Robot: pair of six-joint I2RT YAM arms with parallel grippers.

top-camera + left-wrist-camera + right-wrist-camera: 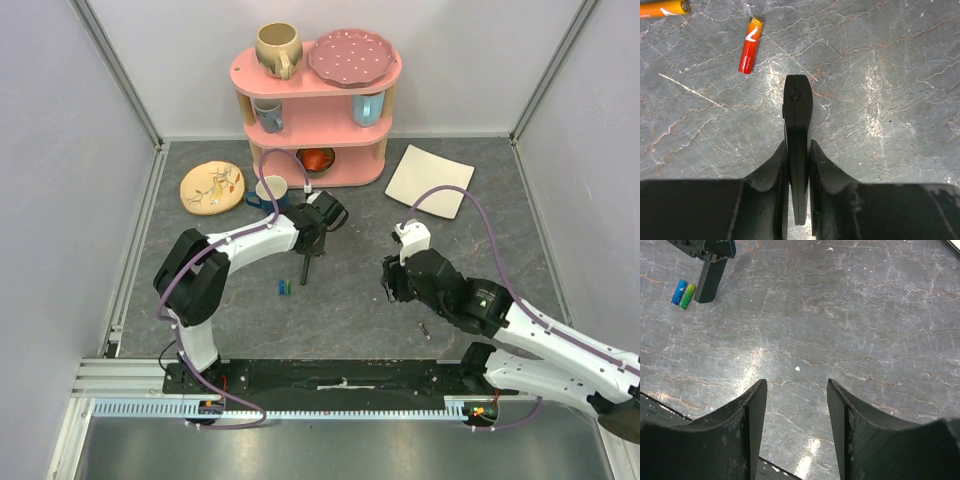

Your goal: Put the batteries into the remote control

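Note:
My left gripper [799,146] is shut on the remote control [798,110], a slim black bar gripped edge-on and pointing down at the table. From above, the remote control [305,265] hangs below the left gripper [312,240]. Two batteries, one blue and one green [284,288], lie side by side just left of the remote's lower end, and they show again as the blue and green pair [683,293]. An orange-red battery [750,46] and an orange one [662,7] lie on the table beyond the remote. My right gripper [796,382] is open over bare table, right of centre [388,285].
A small dark cylinder [424,330] lies near the right arm. At the back stand a pink shelf [318,100] with mugs and a plate, a blue mug [270,192], a painted plate [212,187] and a white square plate [430,180]. Walls enclose three sides.

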